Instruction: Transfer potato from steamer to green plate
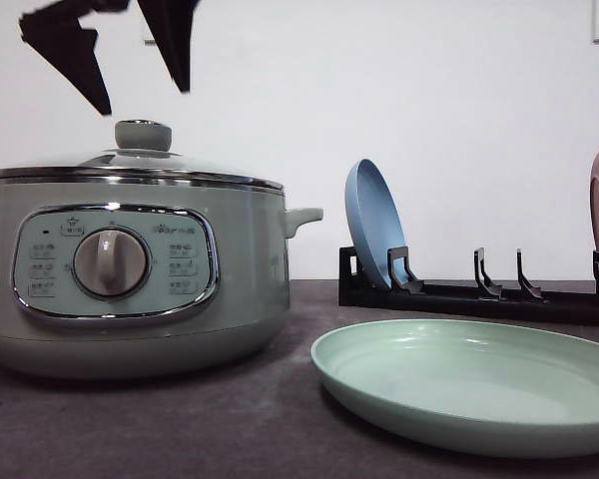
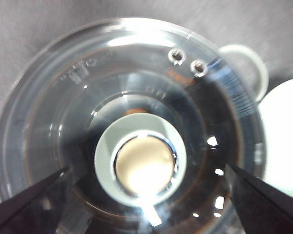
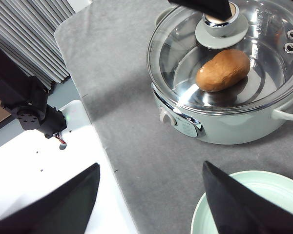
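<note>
- Left end effector [image 2: 146, 195] wide, hovering above knob [image 2: 140, 165]; lid on.
- Potato [image 3: 223, 70] inside steamer [image 1: 130, 269], under glass.
- Centre on knob, descend straight, close, lift lid clear.
- Right end effector [image 3: 151, 195] wide, idle near plate [image 1: 469, 384].

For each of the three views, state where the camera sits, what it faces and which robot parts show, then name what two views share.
Front view: low at table height, facing the steamer, green plate and rack; left gripper hangs open above the lid knob.
Left wrist view: directly above, looking down on the knob between open fingers.
Right wrist view: high, angled down at the potato under glass; right gripper open.
Shared: the knob.
</note>
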`<action>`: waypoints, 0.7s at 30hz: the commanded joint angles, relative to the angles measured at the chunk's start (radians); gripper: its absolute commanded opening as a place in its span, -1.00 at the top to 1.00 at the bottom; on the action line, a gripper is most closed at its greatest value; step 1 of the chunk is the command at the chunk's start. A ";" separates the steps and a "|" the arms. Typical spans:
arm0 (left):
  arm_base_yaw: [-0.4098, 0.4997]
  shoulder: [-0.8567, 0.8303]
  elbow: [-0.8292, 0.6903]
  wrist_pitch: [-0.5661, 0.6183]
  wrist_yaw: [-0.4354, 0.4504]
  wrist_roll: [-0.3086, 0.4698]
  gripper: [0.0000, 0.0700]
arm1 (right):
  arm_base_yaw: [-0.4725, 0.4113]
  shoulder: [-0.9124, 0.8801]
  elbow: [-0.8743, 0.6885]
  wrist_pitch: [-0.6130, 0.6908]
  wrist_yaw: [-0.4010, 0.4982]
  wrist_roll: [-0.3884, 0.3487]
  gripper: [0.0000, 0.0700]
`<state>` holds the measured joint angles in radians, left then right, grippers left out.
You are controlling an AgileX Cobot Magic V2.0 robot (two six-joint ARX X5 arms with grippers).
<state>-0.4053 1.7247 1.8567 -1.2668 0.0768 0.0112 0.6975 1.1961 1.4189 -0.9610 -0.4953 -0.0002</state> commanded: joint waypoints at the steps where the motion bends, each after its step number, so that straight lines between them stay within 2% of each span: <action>1: -0.009 0.028 0.034 0.000 -0.008 0.012 -0.80 | 0.006 0.012 0.016 0.002 -0.001 -0.011 -0.19; 12: -0.021 0.088 0.034 -0.013 -0.033 0.011 -0.77 | 0.006 0.012 0.016 -0.005 0.001 -0.016 -0.19; 15: -0.021 0.088 0.034 -0.015 -0.033 0.011 -0.54 | 0.006 0.012 0.016 -0.005 0.021 -0.016 -0.19; 19: -0.021 0.089 0.034 -0.021 -0.033 0.011 -0.37 | 0.006 0.012 0.016 -0.005 0.032 -0.016 -0.19; 21: -0.021 0.089 0.034 -0.022 -0.033 0.011 -0.21 | 0.006 0.012 0.016 -0.005 0.032 -0.016 -0.19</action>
<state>-0.4213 1.7947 1.8587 -1.2903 0.0479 0.0132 0.6974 1.1961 1.4189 -0.9684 -0.4667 -0.0036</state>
